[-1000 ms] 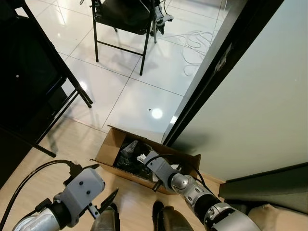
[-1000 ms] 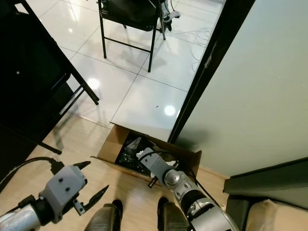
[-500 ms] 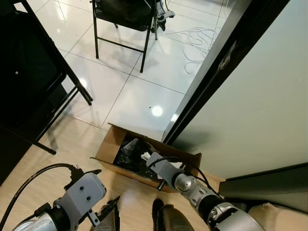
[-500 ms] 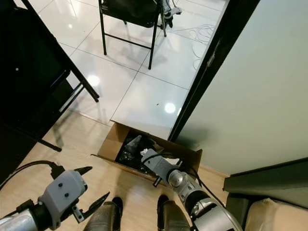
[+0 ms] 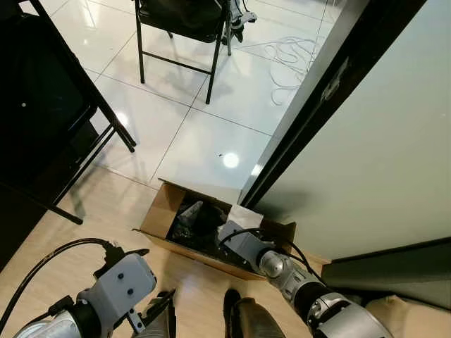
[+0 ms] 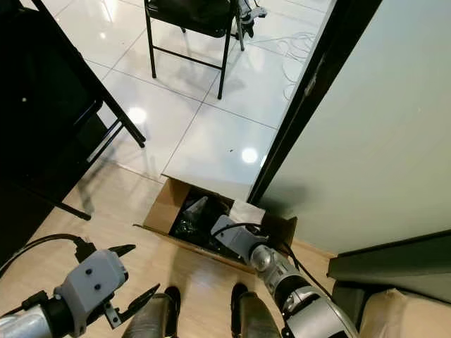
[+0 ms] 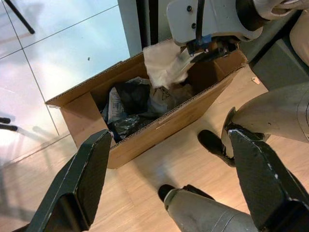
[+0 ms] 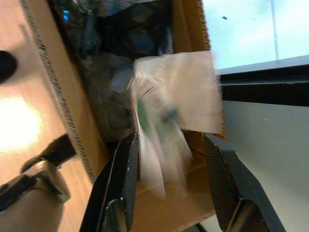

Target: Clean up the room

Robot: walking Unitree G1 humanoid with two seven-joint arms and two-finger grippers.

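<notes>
L gripper (image 6: 130,279) low at left over the wood floor (image 5: 106,211), fingers spread wide, nothing in it, well clear of the work. Cardboard box (image 5: 158,211) sits mid-frame at the floor/tile edge, already has dark bags + scraps inside. R gripper (image 7: 205,48) over the box's right end, fingers parted w/ a crumpled white paper (image 7: 161,65) between them, blurred in R wrist view, so grip vs. released: can't tell. Paper sits directly above box interior; straight drop lands it. Door frame (image 5: 317,105) close on the right.

Brown corrugated cardboard box (image 7: 145,133) holds black crumpled plastic bags (image 7: 131,99); a white crumpled paper sheet (image 7: 161,63) at its two o'clock corner.
</notes>
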